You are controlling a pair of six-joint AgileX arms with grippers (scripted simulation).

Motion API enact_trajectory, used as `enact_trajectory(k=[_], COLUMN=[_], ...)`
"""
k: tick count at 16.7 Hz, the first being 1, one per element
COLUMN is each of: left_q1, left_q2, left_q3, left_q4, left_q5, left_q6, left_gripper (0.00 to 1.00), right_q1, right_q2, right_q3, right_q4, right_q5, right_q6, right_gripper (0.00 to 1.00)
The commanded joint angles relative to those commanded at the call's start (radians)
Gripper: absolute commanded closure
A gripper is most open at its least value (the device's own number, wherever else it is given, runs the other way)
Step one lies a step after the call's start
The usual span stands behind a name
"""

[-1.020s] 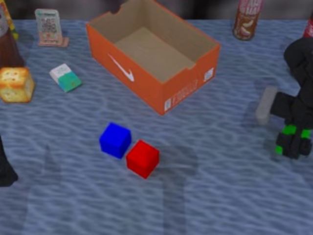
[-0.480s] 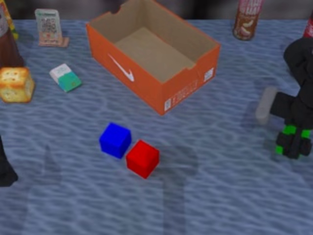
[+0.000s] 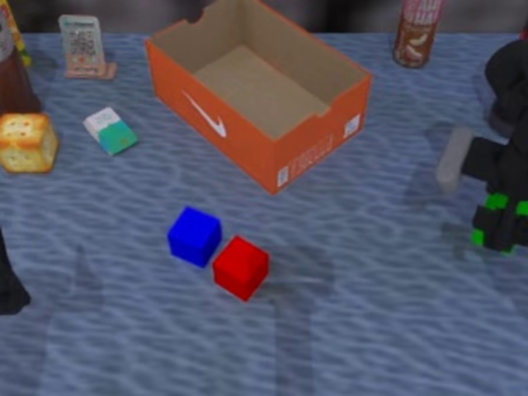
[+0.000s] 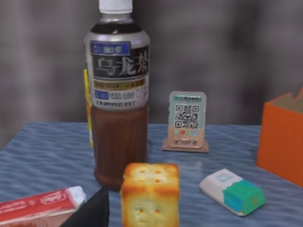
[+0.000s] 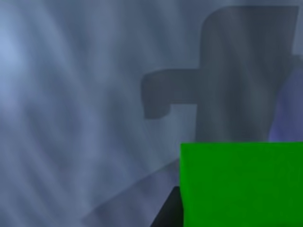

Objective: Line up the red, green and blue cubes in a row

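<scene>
The blue cube point(image 3: 195, 235) and the red cube point(image 3: 241, 266) sit corner to corner on the blue cloth in the middle of the table, red to the right and slightly nearer the front. My right gripper point(image 3: 499, 221) hangs near the table's right edge, shut on the green cube point(image 3: 496, 201), which shows only as green patches between the dark fingers. In the right wrist view the green cube point(image 5: 241, 184) fills the lower corner above the cloth. My left arm point(image 3: 8, 289) is parked at the left edge.
An open orange shoebox point(image 3: 256, 91) stands behind the cubes. At the left are a white-and-teal box point(image 3: 110, 130), a toast-coloured block point(image 3: 27, 142), a dark bottle point(image 4: 118, 94) and a QR card point(image 3: 82, 45). A brown can point(image 3: 417, 31) stands at the back right.
My right gripper has moved slightly right and toward the back with the green cube in it. The blue and red cubes and the left arm have not moved.
</scene>
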Motion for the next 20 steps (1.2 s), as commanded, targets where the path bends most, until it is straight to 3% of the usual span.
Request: enact_trajectory(k=[4, 11, 14, 20], left_q1=[0.0, 0.0, 0.0, 0.0], left_q2=[0.0, 0.0, 0.0, 0.0], left_q3=[0.0, 0.0, 0.0, 0.0], left_q4=[0.0, 0.0, 0.0, 0.0], left_q5=[0.0, 0.0, 0.0, 0.0], left_q6=[0.0, 0.0, 0.0, 0.0], left_gripper=[0.0, 0.0, 0.0, 0.0], right_q1=[0.007, 0.041, 0.159, 0.486], right_q2=[-0.056, -0.034, 0.031, 0.192], right_q3=[0.072, 0.113, 0.228, 0.512], right_q4=[-0.129, -0.151, -0.201, -0.33], right_q5=[0.0, 0.0, 0.0, 0.0], right_q6=[-0.003, 0.007, 0.037, 0.118], right_gripper=[1.0, 1.0, 1.0, 1.0])
